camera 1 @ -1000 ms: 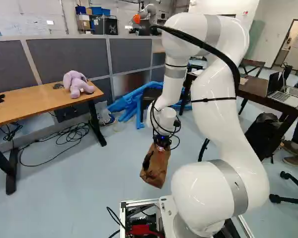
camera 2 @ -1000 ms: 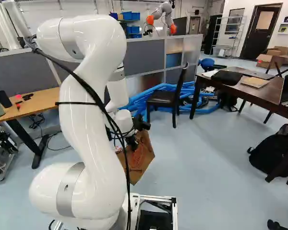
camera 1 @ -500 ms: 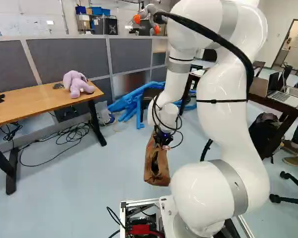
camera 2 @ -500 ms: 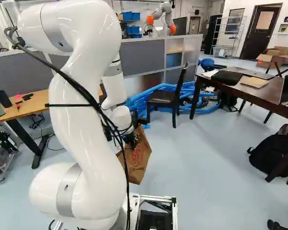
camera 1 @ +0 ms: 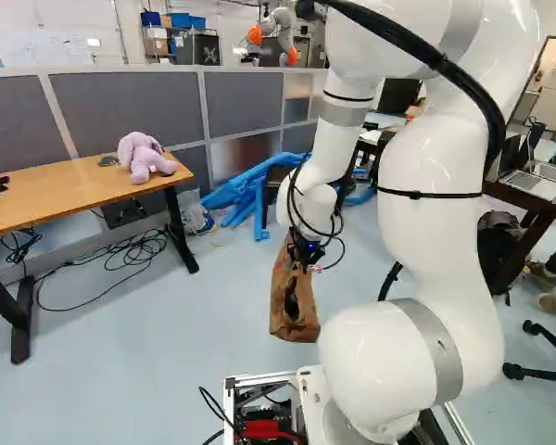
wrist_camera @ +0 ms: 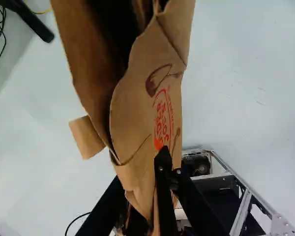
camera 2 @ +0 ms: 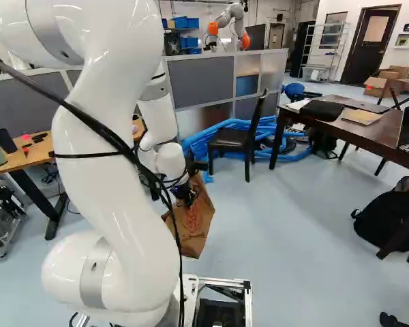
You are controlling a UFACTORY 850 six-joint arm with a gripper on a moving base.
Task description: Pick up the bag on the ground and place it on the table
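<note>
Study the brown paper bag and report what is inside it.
Through the open mouth of the bag, only its own brown inner paper and dark shadow show. The creased, printed side covers the rest, so whether anything is inside cannot be told.

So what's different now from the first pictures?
The arm's upper part has swung toward the right of the left base view and the left of the right base view. The bag has turned and drifted slightly left in the right base view. The gripper still holds it. The wooden table and purple toy stayed put.
</note>
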